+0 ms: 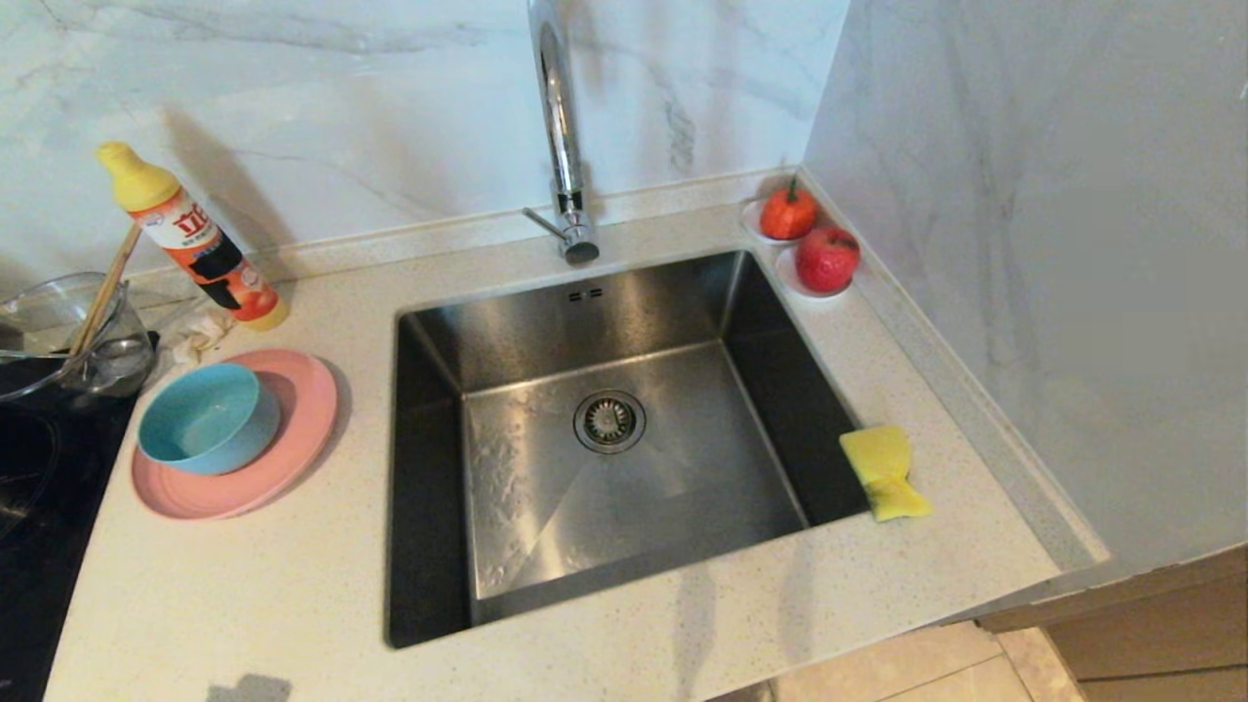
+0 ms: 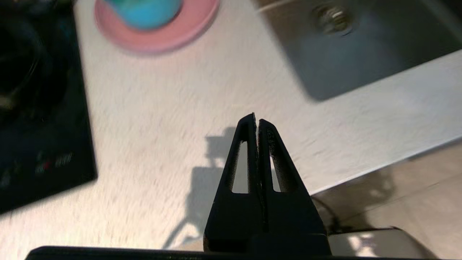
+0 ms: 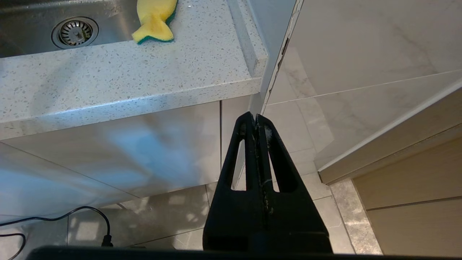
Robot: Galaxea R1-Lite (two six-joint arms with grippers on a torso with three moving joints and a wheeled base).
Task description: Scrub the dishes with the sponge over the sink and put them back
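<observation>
Speckled white countertop (image 1: 292, 585) surrounds the sink (image 1: 604, 507). Left of the sink, the blue bowl (image 1: 205, 419) sits on the pink plate (image 1: 292, 439); the sponge (image 1: 882, 473) lies on the sink's right rim, its edge overhanging the basin. The left gripper (image 2: 257, 121) is clenched and empty, above bare counter near the front edge, left of the sink. The right gripper (image 3: 255, 117), also clenched and empty, hangs above counter level over floor tiles. Only the head view shows the tap (image 1: 561, 127), and neither gripper.

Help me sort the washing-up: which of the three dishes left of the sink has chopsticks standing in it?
The clear glass bowl, at the counter's far left. The blue bowl holds nothing visible and sits on the pink plate.
</observation>
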